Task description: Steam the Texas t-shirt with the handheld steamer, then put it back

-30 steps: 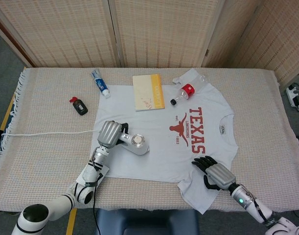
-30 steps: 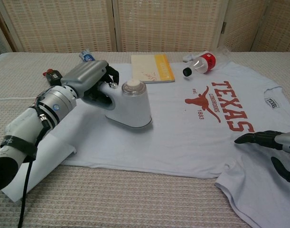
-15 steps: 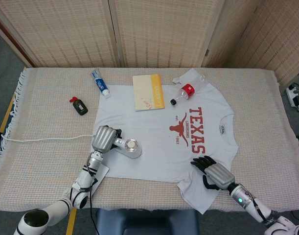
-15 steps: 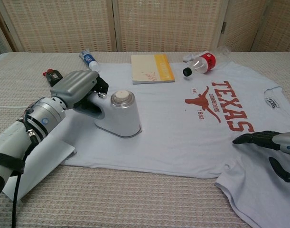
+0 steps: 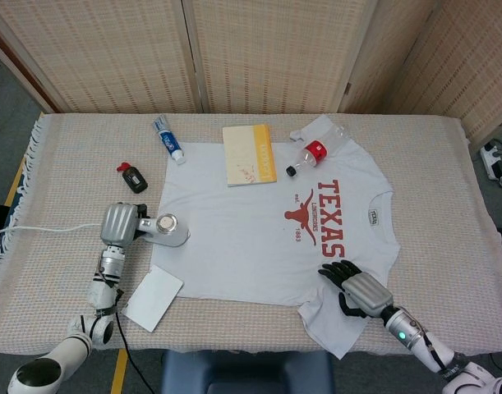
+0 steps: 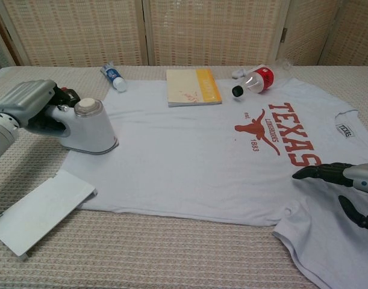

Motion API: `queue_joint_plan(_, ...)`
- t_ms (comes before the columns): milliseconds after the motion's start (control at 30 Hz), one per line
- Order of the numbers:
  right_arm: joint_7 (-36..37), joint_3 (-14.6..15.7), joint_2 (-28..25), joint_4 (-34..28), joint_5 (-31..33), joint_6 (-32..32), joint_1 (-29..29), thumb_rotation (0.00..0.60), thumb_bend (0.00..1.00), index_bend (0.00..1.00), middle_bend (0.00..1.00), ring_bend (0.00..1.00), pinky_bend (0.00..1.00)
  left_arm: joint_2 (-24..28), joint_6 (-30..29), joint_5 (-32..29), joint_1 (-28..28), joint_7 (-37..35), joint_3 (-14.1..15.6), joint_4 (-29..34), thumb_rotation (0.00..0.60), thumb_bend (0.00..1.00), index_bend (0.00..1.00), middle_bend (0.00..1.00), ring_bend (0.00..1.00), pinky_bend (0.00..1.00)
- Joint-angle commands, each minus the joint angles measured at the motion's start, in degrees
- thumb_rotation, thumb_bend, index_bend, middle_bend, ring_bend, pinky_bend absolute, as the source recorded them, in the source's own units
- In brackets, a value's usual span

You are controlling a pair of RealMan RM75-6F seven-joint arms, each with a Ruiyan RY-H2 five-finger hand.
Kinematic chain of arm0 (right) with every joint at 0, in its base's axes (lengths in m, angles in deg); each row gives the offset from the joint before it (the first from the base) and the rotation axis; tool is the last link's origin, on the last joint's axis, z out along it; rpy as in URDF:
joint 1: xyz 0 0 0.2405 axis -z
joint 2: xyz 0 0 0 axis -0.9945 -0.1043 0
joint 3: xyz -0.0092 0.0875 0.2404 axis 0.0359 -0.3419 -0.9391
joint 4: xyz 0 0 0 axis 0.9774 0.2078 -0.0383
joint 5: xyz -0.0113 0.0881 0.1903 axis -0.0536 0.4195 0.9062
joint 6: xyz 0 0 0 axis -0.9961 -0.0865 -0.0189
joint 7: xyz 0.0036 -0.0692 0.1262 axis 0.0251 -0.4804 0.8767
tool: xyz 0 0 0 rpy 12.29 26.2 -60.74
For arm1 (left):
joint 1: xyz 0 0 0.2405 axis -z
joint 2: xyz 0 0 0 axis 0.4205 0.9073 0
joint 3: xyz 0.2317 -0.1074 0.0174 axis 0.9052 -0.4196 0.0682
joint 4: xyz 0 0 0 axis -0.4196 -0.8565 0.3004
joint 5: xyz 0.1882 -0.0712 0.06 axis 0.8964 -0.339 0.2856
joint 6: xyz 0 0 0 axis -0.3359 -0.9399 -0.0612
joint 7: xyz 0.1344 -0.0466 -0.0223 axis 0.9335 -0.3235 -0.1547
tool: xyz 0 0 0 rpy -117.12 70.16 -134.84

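Woven cloth (image 5: 415, 164) covers your table before wicker screens (image 5: 267, 49), the shirt (image 5: 259, 238) lies flat on it, your left hand (image 5: 119, 223) grips the steamer (image 5: 164, 230) at the shirt's left edge, and your right hand (image 5: 357, 289) rests fingers-spread, holding nothing, on the lower sleeve.

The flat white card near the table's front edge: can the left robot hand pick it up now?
Probably not yet: the left robot hand grips the white handheld steamer. The white card lies uncovered.
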Motion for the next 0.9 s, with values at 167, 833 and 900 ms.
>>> queue_joint_plan(167,0.4,0.1,-0.1,0.2,-0.3,-0.4,0.1,0.424,0.87,0.0,0.02,0.0,0.0,2.6,-3.3,-1.3,-1.3,-2.4,-2.2,3.3,0.6,0.35,0.91,1.0,0.88,0.7)
queue_joint_plan(833,2.0,0.9,-0.4,1.2,-0.5,-1.7,1.2,0.42,0.87,0.0,0.02,0.0,0.0,-5.9,-2.6,4.3,6.2,10.2,0.3,17.0,0.6,0.35,0.91,1.0,0.87,0.7)
queue_joint_plan(900,2.1,0.8,-0.4,1.3,-0.5,-1.7,1.2,0.42,0.87,0.0,0.02,0.0,0.0,-6.8,-2.1,4.5,6.9,11.6,0.4,16.1,0.6,0.35,0.91,1.0,0.87,0.7)
